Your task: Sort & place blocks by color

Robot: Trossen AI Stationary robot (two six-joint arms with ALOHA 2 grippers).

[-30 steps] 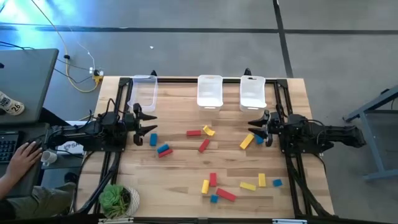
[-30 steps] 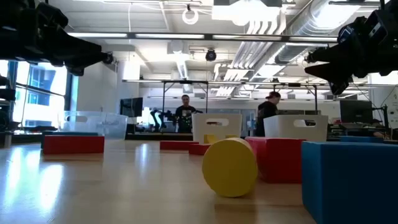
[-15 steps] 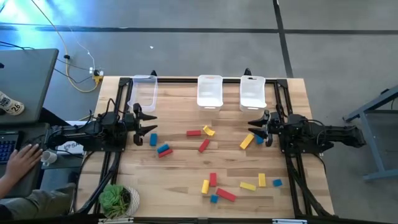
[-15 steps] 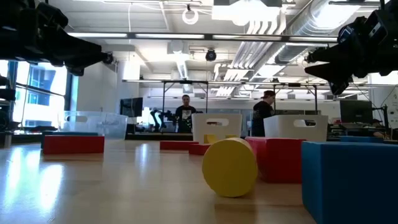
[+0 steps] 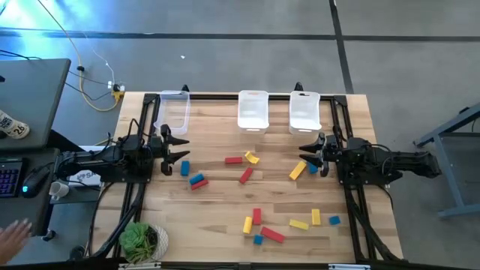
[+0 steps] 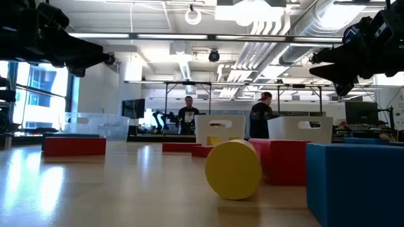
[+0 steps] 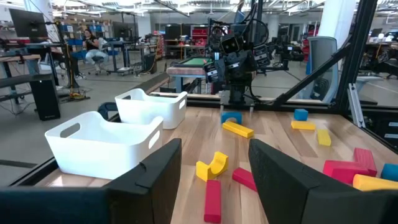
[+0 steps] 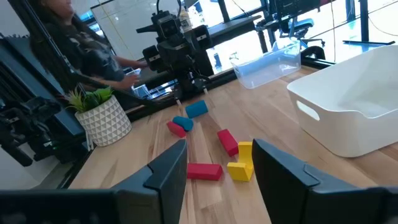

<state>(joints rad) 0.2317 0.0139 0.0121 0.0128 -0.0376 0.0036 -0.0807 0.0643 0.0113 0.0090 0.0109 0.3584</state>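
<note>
Red, yellow and blue blocks lie scattered on the wooden table. One group lies mid-table: a red bar, a yellow piece and a yellow bar. Another group lies near the front edge around a red bar. A blue block rests just in front of my left gripper. That gripper stands open and level at the table's left. My right gripper stands open and level at the right, above a blue block. Nothing sits between either pair of fingers.
A clear bin and two white bins stand along the far edge. A potted plant sits at the front left corner. A person's hand shows beside the table's left, near a keyboard.
Both grippers and all blocks have kept still. The person's hand left of the table has drawn back from the keyboard toward the near side.
</note>
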